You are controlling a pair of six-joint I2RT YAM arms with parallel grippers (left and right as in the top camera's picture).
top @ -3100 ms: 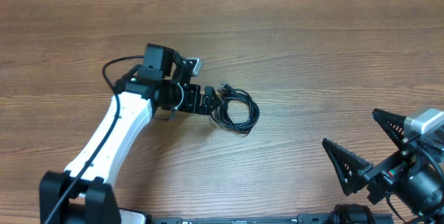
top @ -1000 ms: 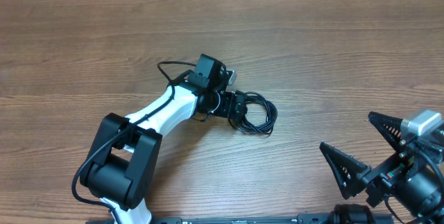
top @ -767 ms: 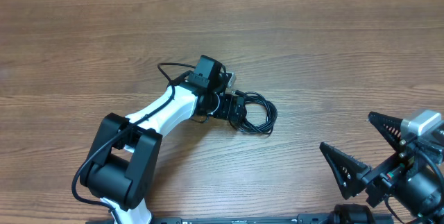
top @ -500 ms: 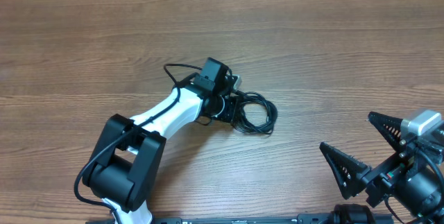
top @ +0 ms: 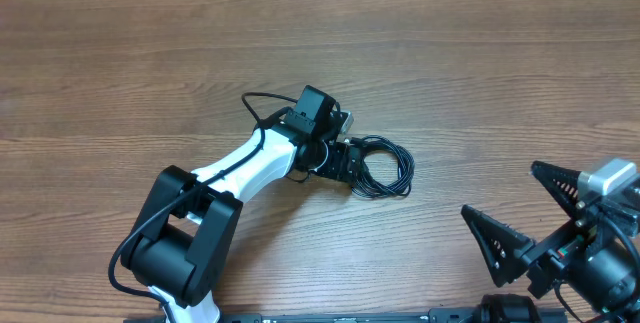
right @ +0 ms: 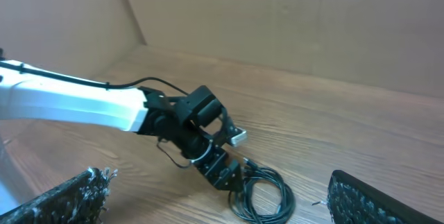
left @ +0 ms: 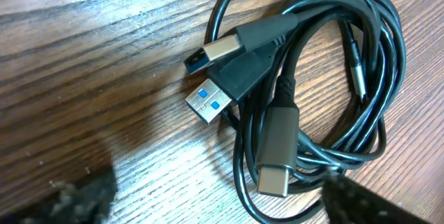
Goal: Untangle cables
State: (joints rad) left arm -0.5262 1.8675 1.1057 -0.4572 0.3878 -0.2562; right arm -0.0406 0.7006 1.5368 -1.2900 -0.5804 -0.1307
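place: robot lab bench | evidence: wood-grain table (top: 500,83), cardboard backdrop (right: 312,23), white robot arm (top: 240,163)

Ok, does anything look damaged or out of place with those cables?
Nothing looks damaged. The cables lie looped in one coil on the table, their plugs crossing one another at its edge: tangled, but intact.

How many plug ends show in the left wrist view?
4. The upper USB-A plug and lower USB-A plug lie side by side at left; the flat plug is bottom centre; the slim silvery plug sits at the right. More may be hidden.
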